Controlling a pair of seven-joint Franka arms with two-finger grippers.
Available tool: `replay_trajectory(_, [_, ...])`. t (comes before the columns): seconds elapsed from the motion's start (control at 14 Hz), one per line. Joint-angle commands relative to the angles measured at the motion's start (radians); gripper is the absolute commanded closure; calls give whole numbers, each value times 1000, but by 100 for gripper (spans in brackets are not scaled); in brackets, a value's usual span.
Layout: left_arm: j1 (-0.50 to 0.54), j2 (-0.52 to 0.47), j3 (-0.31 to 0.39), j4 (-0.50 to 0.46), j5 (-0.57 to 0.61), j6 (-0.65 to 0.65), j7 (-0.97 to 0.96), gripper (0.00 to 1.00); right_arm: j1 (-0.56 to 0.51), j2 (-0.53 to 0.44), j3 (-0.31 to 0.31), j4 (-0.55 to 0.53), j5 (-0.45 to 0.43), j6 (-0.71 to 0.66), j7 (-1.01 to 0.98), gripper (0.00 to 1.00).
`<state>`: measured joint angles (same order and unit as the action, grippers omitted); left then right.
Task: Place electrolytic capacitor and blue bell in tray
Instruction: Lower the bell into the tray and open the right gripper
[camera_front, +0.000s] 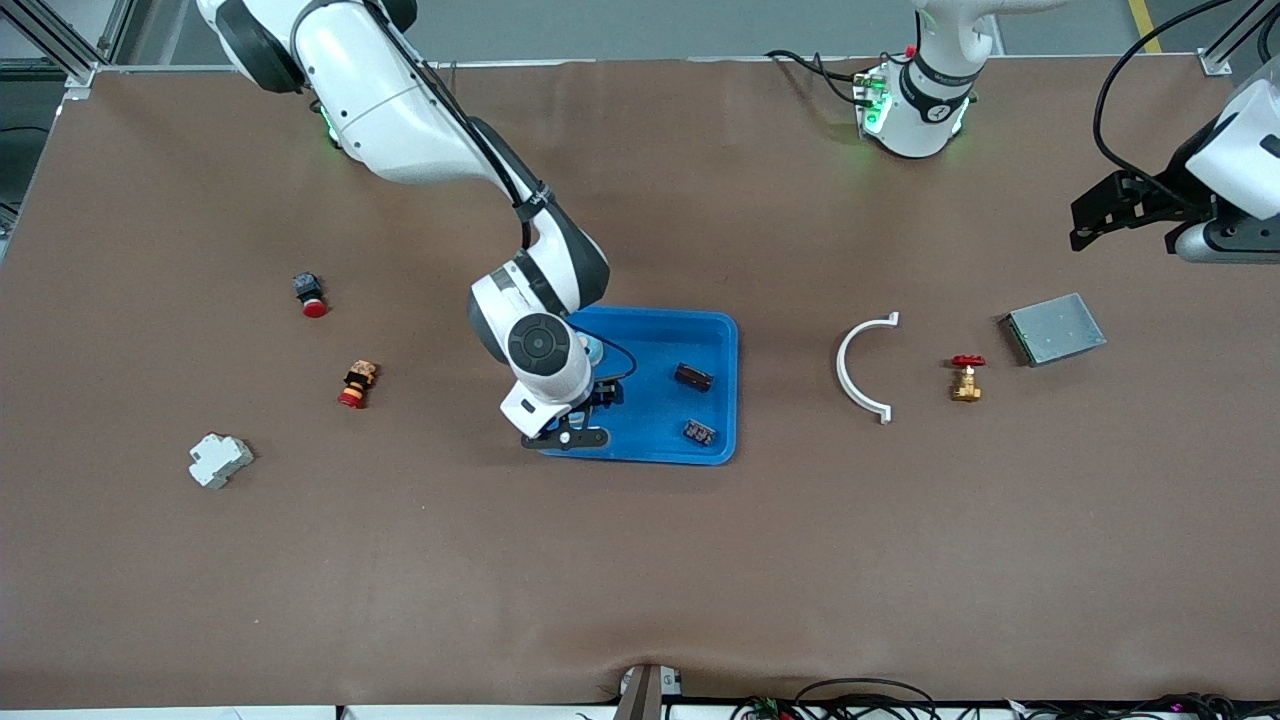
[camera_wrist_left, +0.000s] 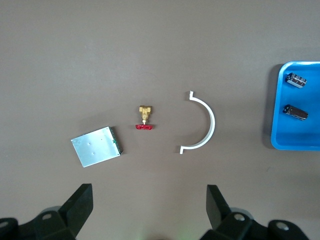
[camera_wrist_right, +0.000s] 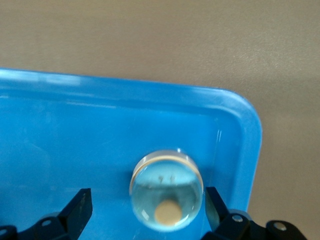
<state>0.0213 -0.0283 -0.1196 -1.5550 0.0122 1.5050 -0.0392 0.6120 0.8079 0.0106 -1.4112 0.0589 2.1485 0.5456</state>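
Clearly unlabelled, the blue bell (camera_wrist_right: 166, 190) sits in the tray (camera_wrist_right: 240, 150) between the wide-spread right gripper (camera_wrist_right: 147, 212); left gripper (camera_wrist_left: 147, 207) waits wide.

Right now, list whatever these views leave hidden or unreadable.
- Front view: the right arm's wrist covers most of the blue bell; only a sliver shows.
- Both views showing them: one dark part and another in the tray are too small to tell whether either is the electrolytic capacitor.
- Right wrist view: the picture's edges cut off most of the tray.
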Motion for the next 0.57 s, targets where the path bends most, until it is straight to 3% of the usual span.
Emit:
replay_trajectory(0.0, [3, 2, -3, 7, -3, 3, -2, 0, 15, -102, -3, -3, 2, -141, 20, 0])
replay_trajectory(0.5, [-1, 14, -3, 26, -3, 3, -2, 0, -20, -383, -5, -11, 35, -527, 4, 0])
